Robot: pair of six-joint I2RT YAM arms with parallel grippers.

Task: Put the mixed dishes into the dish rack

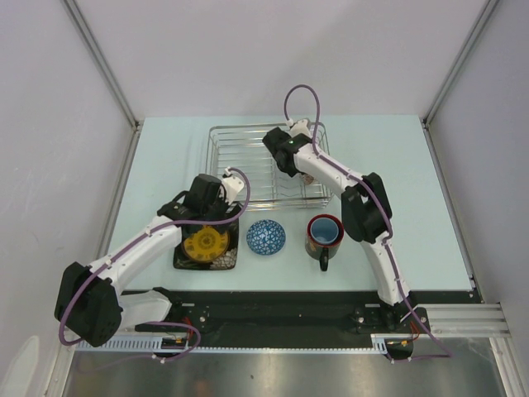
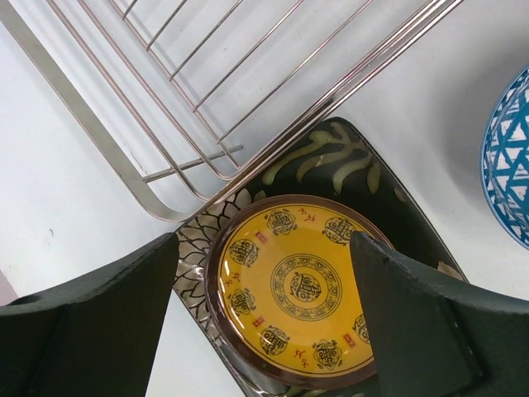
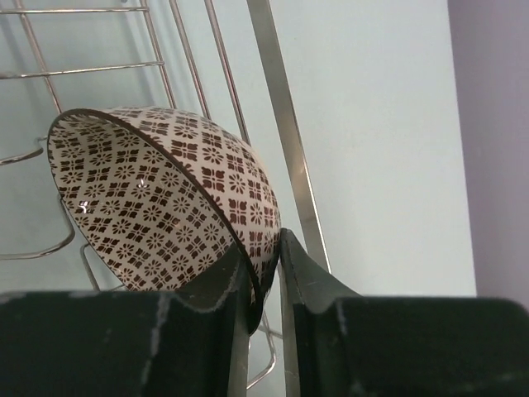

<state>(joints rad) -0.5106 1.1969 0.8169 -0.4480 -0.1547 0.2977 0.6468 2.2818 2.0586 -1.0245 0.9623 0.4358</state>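
Dark fingers of the right gripper (image 3: pixel 263 252) fill the bottom of the right wrist view, pressed onto the rim of the brown-speckled bowl (image 3: pixel 165 190), one finger inside the wall and one outside. Bowl tilted on edge, mouth turned toward 9 o'clock. It sits on the wire side of the dish rack (image 3: pixel 281 124), whose thick side rail runs just at 3 o'clock of it; whether it touches the wires I cannot tell. Beyond that rail, bare pale table (image 3: pixel 372 165) out to 3 o'clock. Left gripper (image 2: pixel 264 248) spread wide, holding nothing, poised above the round yellow plate (image 2: pixel 302 289), a finger at 9 o'clock and one at 3 o'clock of it. Yellow plate lies flat on the square black plate (image 2: pixel 339 157). That plate's far corner reaches up to the rack's rounded near corner at 11 o'clock; touching or not, cannot tell. Blue bowl (image 2: pixel 508 157) at 3 o'clock, apart from the black plate, pale table between them. From overhead: rack at 12 o'clock on the table, plates at 7 o'clock of it, blue bowl just right of them, mug (image 1: pixel 324 234) next along at 3 o'clock, upright, handle toward 6 o'clock. Open table surface shows right of the mug and on both sides of the rack.
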